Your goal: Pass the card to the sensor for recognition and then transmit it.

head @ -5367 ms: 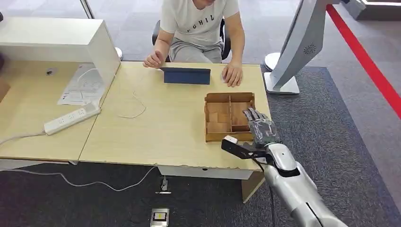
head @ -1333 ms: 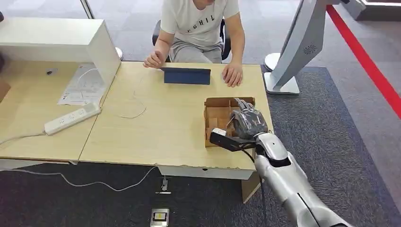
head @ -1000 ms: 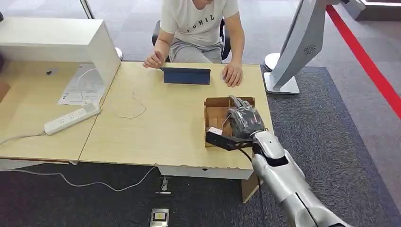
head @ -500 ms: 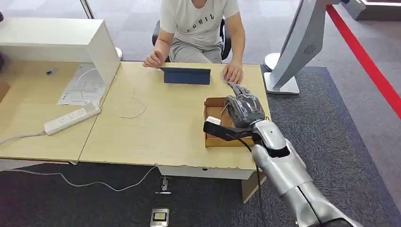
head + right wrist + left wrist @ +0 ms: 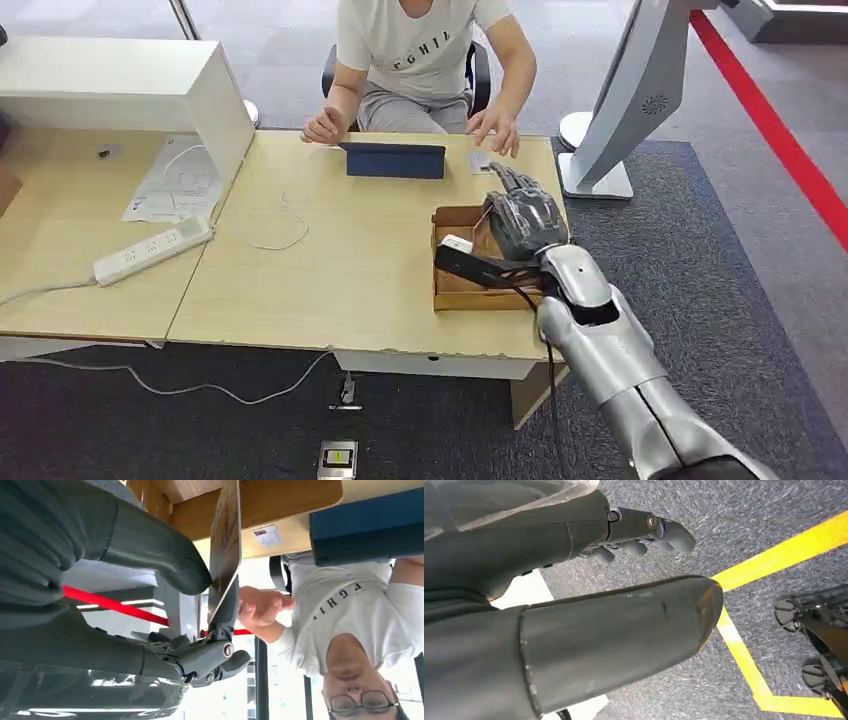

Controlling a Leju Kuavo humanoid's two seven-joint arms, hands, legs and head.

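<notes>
Card (image 5: 226,545) is pinched between the thumb and a finger of my right hand (image 5: 525,222), edge-on in the right wrist view, thin and brownish. In the head view only the card's thin edge shows, at the thumb side of the hand.

Change since about five seconds ago: the right hand was low at the near edge of the wooden tray (image 5: 450,290), fingers over the compartments. Now it's lifted, above the tray's far end, with the card out of the tray. So pickup looks done and I'm in the carry phase.

A small white printed card with a photo lies on the desk (image 5: 330,270) just past the tray's far side, next to the blue tablet stand (image 5: 395,160). The hand is near it, not over it. The person's hand (image 5: 497,127) that rested on that spot has lifted and now hovers just behind that printed card, probably waiting for the handover.

Next: carry the card on to the person's hand.

My left hand (image 5: 644,535) hangs over the carpet, fingers open and nearly straight, nothing in it.
</notes>
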